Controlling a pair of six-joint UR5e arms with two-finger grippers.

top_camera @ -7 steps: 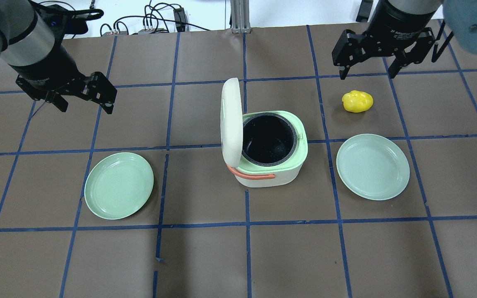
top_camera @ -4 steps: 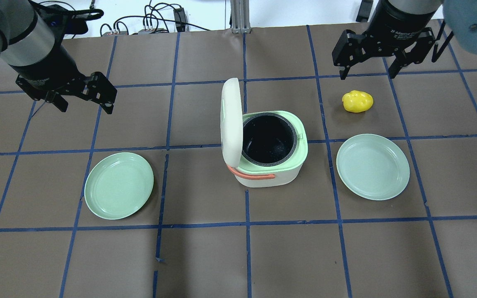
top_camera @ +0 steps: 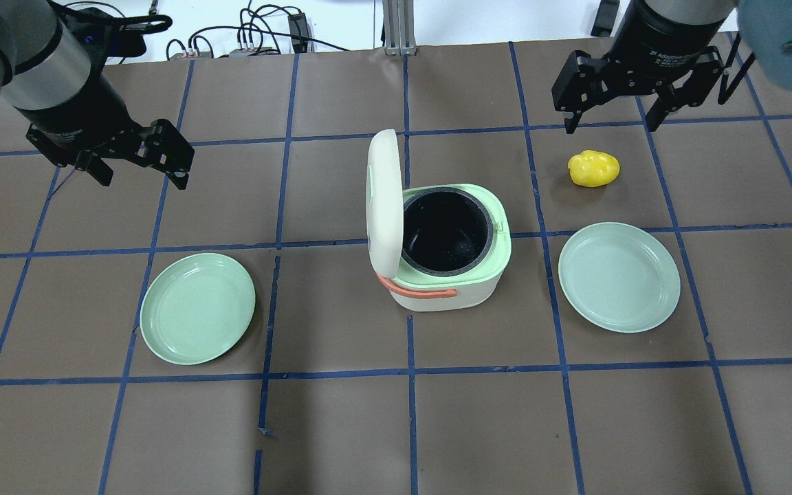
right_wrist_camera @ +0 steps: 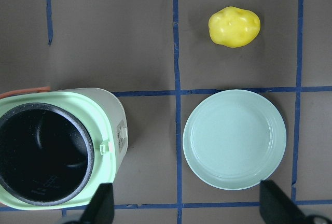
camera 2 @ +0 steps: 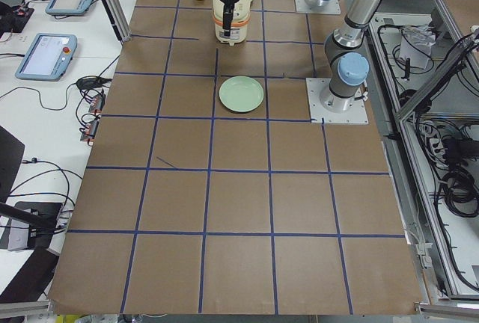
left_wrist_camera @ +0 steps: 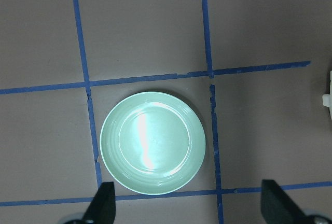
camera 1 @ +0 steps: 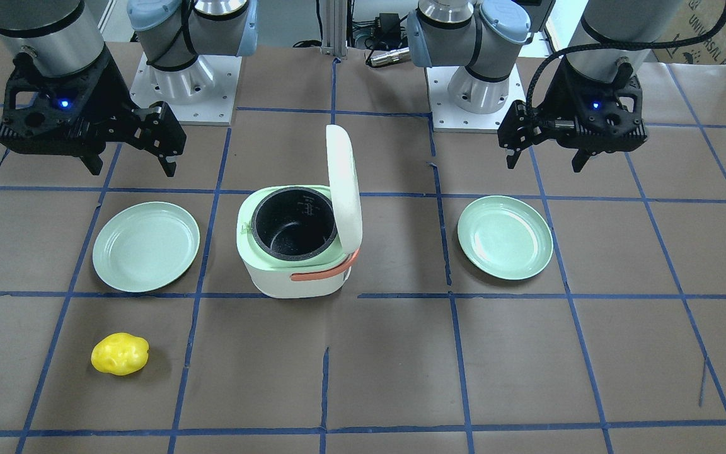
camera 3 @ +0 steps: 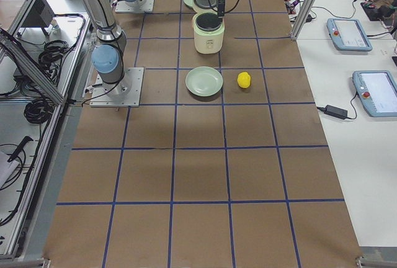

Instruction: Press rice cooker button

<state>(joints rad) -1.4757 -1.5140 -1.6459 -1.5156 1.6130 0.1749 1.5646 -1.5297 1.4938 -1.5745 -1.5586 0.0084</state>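
Observation:
The white and pale green rice cooker (top_camera: 468, 297) stands mid-table, its lid (top_camera: 383, 203) upright and open and the dark inner pot (top_camera: 445, 230) empty. A small latch tab (right_wrist_camera: 106, 148) sits on its rim; no other button shows. The cooker also shows in the front view (camera 1: 287, 280). My left gripper (top_camera: 141, 173) is open and empty, well left of the cooker, above a green plate (left_wrist_camera: 152, 142). My right gripper (top_camera: 609, 124) is open and empty, far right of the cooker, just beyond a yellow potato-like thing (top_camera: 594, 168).
One green plate (top_camera: 197, 307) lies left of the cooker, another (top_camera: 619, 276) right of it. The yellow thing lies behind the right plate. An orange handle (top_camera: 423, 291) hangs on the cooker's near side. Cables (top_camera: 251, 34) lie past the far edge.
Nothing has visibly moved.

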